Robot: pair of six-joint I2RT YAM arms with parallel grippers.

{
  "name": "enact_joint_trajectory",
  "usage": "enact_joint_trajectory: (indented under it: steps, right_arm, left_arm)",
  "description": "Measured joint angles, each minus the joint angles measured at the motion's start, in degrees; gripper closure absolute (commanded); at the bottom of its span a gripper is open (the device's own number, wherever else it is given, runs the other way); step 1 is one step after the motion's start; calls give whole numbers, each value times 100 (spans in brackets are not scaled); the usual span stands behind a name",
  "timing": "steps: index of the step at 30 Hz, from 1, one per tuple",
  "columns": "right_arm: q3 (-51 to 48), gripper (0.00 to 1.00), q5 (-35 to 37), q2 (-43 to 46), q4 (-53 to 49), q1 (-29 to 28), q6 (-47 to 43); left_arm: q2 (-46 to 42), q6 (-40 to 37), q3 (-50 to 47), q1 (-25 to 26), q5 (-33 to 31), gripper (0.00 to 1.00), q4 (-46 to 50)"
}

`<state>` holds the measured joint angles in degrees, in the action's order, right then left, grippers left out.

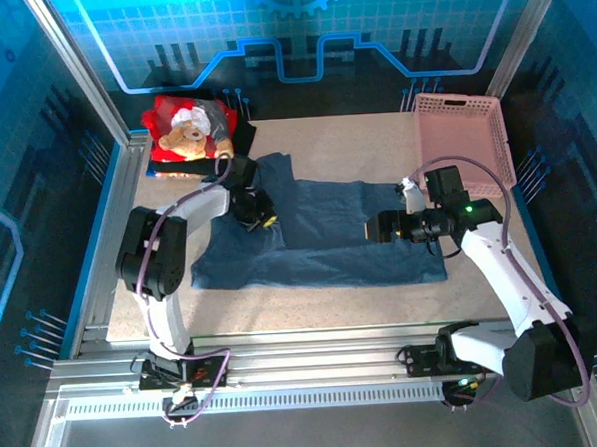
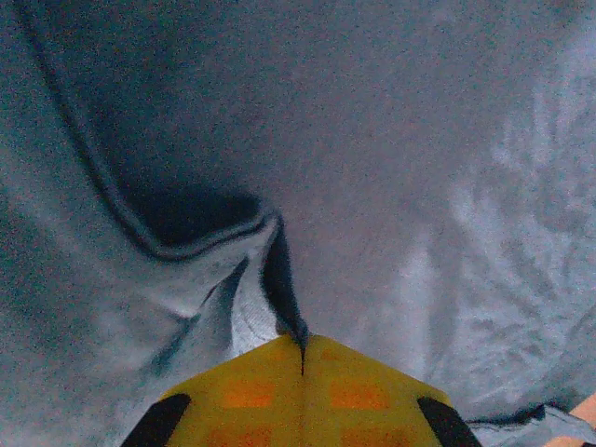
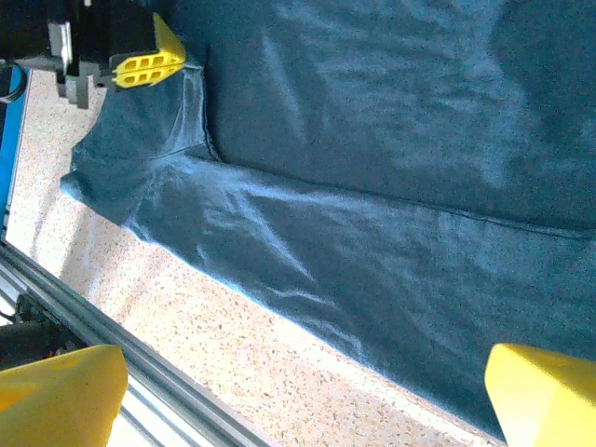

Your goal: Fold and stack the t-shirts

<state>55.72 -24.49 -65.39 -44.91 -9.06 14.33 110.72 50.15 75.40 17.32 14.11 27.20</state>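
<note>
The pink lattice basket [image 1: 461,140] sits at the far right corner, apart from the slate-blue t-shirt [image 1: 329,240] partly folded mid-table. Your left gripper [image 1: 253,212] pinches its cloth; the right gripper [image 1: 374,227] stands wide above its right edge. Bare table [image 1: 313,303] borders its near edge.

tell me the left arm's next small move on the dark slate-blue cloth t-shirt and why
Probably open the left gripper to let go of the cloth, as the shirt's near side is already folded over. It is shut on a pinched ridge of the dark slate-blue cloth t-shirt, which lies partly folded, while the right gripper hangs open over the shirt's right side, holding nothing.
</note>
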Motion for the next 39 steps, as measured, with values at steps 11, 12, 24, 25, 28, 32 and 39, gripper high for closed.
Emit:
enact_joint_trajectory:
  steps: [11, 12, 24, 25, 28, 32, 39]
  right_arm:
    - [-13, 0, 181, -44, -42, 0, 96]
    - [-11, 0, 275, -105, -81, 0, 111]
    - [-431, 17, 1346, -1711, -157, 0, 1375]
    - [-468, 20, 1403, -1823, -122, 0, 1486]
    - [-483, 31, 1639, -2079, 24, 0, 1781]
    - [-323, 34, 2031, -2594, 57, -66, 2002]
    - [-72, 34, 2745, -3099, -201, -658, 2179]
  left_arm:
    - [190, -282, 356, 63, 240, 33, -50]
    - [81, -260, 304, 63, 234, 30, -83]
    - [-2474, 111, -2577, -769, 142, 53, -656]
    - [-2385, 138, -2745, -789, 122, 55, -695]
    - [-2146, 278, -3106, -789, 81, 63, -844]
    - [-2166, 396, -3307, -872, 24, 66, -964]
    - [-2739, 398, -3807, -1128, -39, 66, -750]
